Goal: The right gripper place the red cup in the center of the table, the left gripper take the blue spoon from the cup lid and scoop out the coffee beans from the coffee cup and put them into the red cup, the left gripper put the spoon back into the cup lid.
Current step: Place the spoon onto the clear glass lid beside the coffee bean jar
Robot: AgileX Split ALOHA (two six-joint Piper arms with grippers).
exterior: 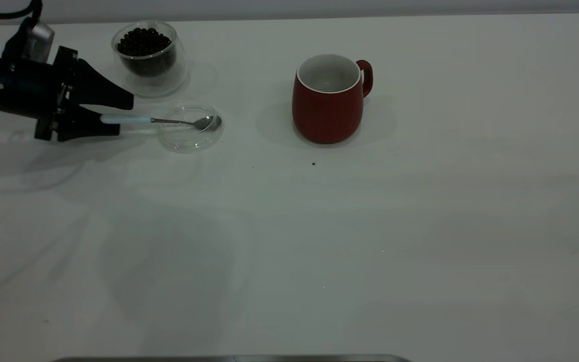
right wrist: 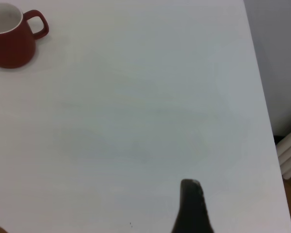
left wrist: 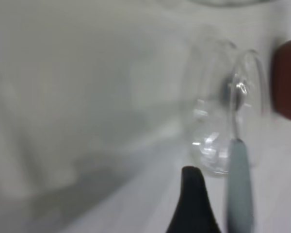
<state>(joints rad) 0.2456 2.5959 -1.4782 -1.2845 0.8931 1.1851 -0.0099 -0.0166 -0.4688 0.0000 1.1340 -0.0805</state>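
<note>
My left gripper (exterior: pixel 124 114) lies low over the white table (exterior: pixel 319 241) at the far left and is open. The blue spoon's pale handle (exterior: pixel 124 119) runs between its fingers, and in the left wrist view a gap shows between the black finger (left wrist: pixel 191 204) and the handle (left wrist: pixel 240 189). The spoon's metal bowl (exterior: pixel 209 122) rests in the clear cup lid (exterior: pixel 189 143). Behind them stands the glass coffee cup (exterior: pixel 150 68), heaped with coffee beans (exterior: pixel 142 41). The red cup (exterior: pixel 327 108) stands upright near the table's middle. My right gripper's finger (right wrist: pixel 191 208) hovers over bare table, far from the red cup (right wrist: pixel 9 46), open and holding nothing.
A dark speck (exterior: pixel 313 163) lies on the table in front of the red cup. In the right wrist view the table's side edge (right wrist: pixel 262 97) runs close by, with floor beyond it. A grey metal strip (exterior: pixel 229 358) borders the near edge.
</note>
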